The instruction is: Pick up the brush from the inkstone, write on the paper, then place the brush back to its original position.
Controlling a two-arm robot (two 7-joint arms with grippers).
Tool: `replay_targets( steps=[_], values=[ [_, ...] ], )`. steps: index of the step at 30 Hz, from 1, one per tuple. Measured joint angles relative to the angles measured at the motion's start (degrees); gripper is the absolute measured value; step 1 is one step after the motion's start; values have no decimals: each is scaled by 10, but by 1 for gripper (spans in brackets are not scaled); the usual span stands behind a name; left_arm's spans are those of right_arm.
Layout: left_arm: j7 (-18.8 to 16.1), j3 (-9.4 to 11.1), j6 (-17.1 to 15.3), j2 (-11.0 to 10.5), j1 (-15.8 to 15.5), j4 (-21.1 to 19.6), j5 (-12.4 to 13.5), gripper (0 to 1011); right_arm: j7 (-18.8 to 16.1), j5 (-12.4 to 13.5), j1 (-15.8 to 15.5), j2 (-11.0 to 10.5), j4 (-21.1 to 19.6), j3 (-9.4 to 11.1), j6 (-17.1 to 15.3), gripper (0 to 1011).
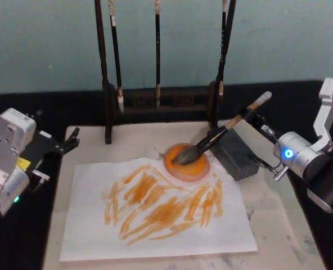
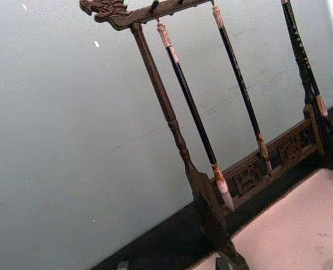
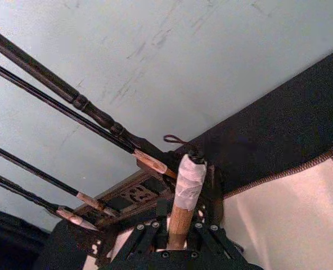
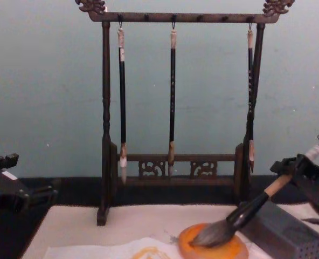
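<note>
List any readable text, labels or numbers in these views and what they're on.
No text is legible.
Yellow sticker on the left gripper body: print too small to read.
Hanging brushes: faint shaft marks, blurred.
Paper: orange strokes, not readable characters.
Brush in the right gripper: no markings visible.

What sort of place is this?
Likely a calligraphy desk: a wooden rack of hanging brushes, the paper streaked orange, and the right gripper resting the brush on the inkstone. The left gripper idles at left.
</note>
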State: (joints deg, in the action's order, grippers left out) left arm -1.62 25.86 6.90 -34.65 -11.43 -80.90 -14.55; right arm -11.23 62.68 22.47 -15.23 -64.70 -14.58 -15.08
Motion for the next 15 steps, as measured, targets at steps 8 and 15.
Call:
replay_targets(
  steps=[8, 15],
  values=[
    [0, 0, 0, 0, 0, 0, 0, 1001, 0, 0, 0, 0, 0, 0, 0, 160],
    [0, 0, 0, 0, 0, 0, 0, 1001, 0, 0, 0, 0, 0, 0, 0, 160]
  ],
)
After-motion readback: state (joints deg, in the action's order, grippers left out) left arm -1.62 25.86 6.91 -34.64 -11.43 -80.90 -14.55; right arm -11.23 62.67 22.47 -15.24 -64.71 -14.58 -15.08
